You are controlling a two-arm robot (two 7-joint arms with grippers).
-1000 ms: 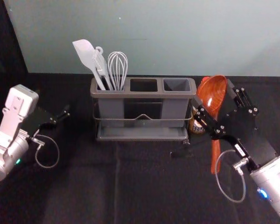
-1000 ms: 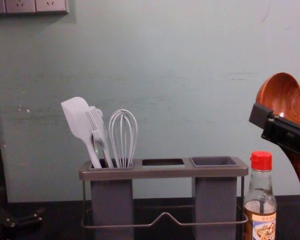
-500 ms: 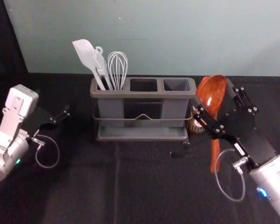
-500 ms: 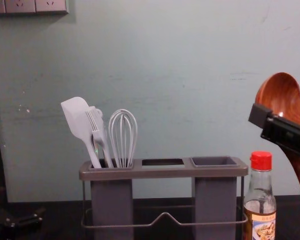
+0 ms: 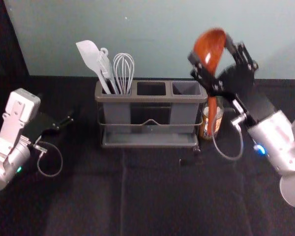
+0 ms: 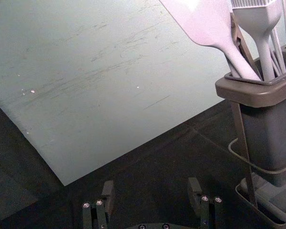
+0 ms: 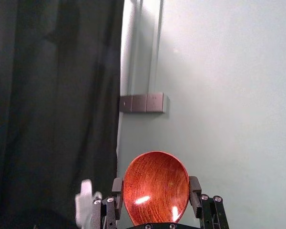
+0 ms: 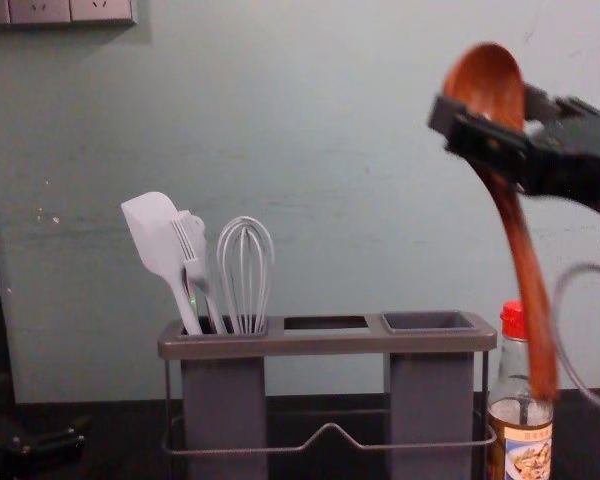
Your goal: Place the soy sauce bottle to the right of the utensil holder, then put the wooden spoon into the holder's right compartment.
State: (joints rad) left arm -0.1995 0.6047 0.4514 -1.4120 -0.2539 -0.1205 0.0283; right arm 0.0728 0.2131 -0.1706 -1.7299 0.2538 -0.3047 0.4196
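Reddish-brown wood shows in the wooden spoon (image 8: 485,80), held aloft bowl up with its handle slanting down, between the fingers of the right gripper (image 5: 211,50), which are parted by the bowl's width and close against its two sides. Beneath it, the red-capped soy sauce bottle (image 8: 521,445) stands upright just to the right of the grey utensil holder (image 8: 330,346), whose left compartment has a spatula (image 8: 155,235), a brush (image 8: 193,250) and a whisk (image 8: 246,275). Over at the left, the left gripper (image 5: 58,113) is parked, fingers wide apart with nothing between them.
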